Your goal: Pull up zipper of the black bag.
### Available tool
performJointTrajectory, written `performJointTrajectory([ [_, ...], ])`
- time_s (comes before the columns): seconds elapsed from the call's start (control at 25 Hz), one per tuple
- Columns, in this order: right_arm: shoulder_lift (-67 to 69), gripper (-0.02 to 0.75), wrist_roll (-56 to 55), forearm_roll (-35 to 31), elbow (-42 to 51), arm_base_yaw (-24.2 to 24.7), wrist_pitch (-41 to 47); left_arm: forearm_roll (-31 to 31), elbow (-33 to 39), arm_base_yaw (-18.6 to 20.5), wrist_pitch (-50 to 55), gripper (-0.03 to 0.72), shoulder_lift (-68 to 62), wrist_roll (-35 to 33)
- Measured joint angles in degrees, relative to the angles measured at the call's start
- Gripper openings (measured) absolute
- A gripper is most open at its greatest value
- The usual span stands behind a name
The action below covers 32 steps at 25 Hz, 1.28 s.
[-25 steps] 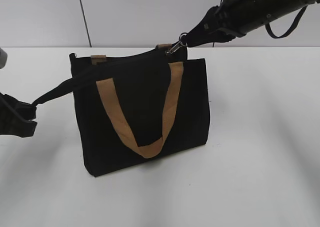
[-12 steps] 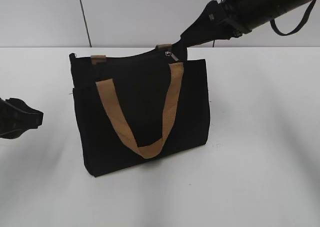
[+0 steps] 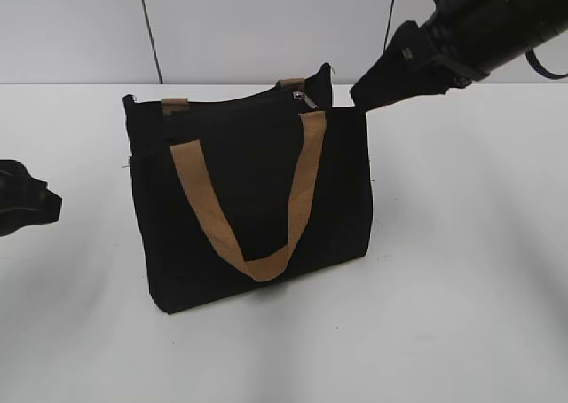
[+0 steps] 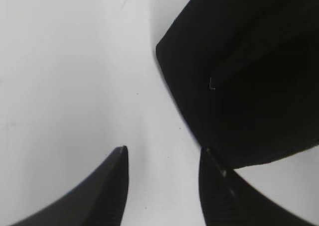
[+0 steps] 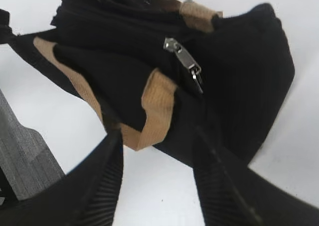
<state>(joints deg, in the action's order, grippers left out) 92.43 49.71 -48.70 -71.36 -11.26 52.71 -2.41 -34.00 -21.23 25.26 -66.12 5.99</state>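
Note:
The black bag point(image 3: 253, 199) stands upright on the white table with a tan handle point(image 3: 248, 217) hanging down its front. Its zipper point(image 3: 240, 101) runs along the top edge, and the silver pull tab point(image 3: 306, 98) rests at the right end. In the right wrist view the pull tab point(image 5: 185, 62) lies free on the bag point(image 5: 239, 81). My right gripper point(image 3: 362, 97) is open, just right of the bag's top corner, holding nothing point(image 5: 159, 136). My left gripper point(image 3: 49, 206) is open and empty at the left, apart from the bag point(image 4: 162, 149); the bag's corner point(image 4: 239, 76) shows there.
The white table point(image 3: 461, 270) spreads around the bag. A grey wall with dark vertical seams point(image 3: 146, 30) stands behind. A grey block point(image 5: 25, 161) shows at the left edge of the right wrist view.
My right gripper let go of the pull tab and drew back to the right. My left gripper released the black side strap, which dropped back against the bag, and retreated left.

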Motion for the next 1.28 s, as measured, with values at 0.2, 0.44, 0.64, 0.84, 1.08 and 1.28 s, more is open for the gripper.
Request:
performJointTrajectory([
  [0.2,-4.60,0.360,-0.12,1.25,7.69,0.00,-4.23,-0.06,-0.99,0.00,5.62,0.349,4.67,0.00],
  [0.44,-13.56,0.360,-0.17,2.20,15.27,0.00,-6.85,1.15,-0.99,0.00,13.24,0.349,12.62,0.00],
  [0.64,-23.45,0.360,-0.88,4.19,21.34,0.00,-6.98,2.41,-0.99,0.00,18.66,0.349,19.80,0.00],
  [0.84,-33.42,0.360,-7.85,9.59,27.69,0.00,-7.11,2.41,-0.99,0.00,23.91,0.349,27.55,0.00],
  [1.08,-49.06,0.360,-17.41,17.14,33.65,0.00,-5.74,3.00,-0.99,0.00,30.38,0.349,34.67,0.00],
  [1.28,-59.92,0.360,-28.73,25.45,34.73,0.00,-0.25,4.29,-0.99,-0.05,34.09,0.349,40.57,0.00],
])
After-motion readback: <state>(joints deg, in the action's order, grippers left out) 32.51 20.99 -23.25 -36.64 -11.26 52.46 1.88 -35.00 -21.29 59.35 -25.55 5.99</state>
